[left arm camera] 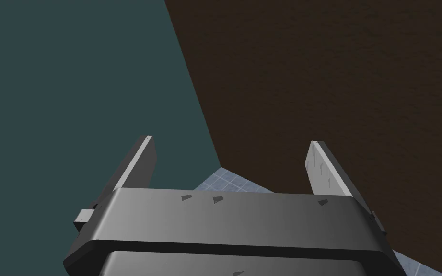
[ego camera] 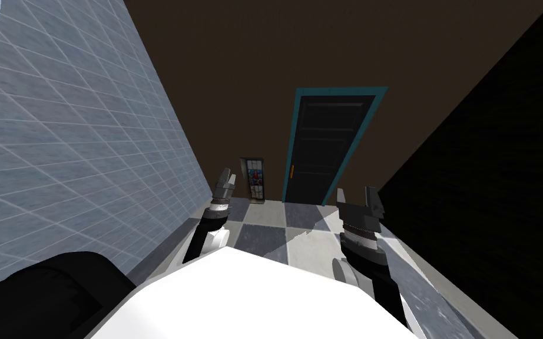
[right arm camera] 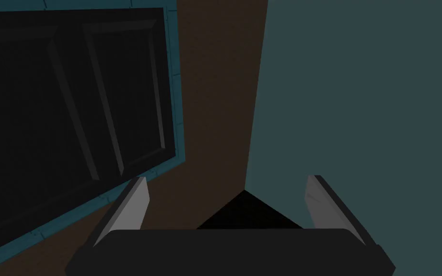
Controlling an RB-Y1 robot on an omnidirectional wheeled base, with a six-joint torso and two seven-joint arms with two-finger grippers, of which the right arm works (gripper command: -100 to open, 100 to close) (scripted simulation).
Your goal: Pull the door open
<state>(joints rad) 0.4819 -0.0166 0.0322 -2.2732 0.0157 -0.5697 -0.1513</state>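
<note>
A dark panelled door (ego camera: 326, 147) in a teal frame (ego camera: 341, 90) stands shut in the brown far wall, well ahead of me. A small orange handle (ego camera: 291, 172) sits on its left edge. The same door (right arm camera: 66, 105) fills much of the right wrist view, beyond the fingers and far off. My left gripper (ego camera: 225, 183) is raised near the tiled wall, and in its wrist view the left gripper (left arm camera: 229, 163) stands open and empty. My right gripper (ego camera: 358, 200) is raised to the right of the door, and the right gripper (right arm camera: 225, 201) is open with nothing between its fingers.
A blue-grey tiled wall (ego camera: 76, 147) runs along my left. A black area (ego camera: 500, 176) lies to my right. A framed picture (ego camera: 254, 178) leans at the foot of the far wall, left of the door. The floor (ego camera: 276, 229) is chequered grey and white.
</note>
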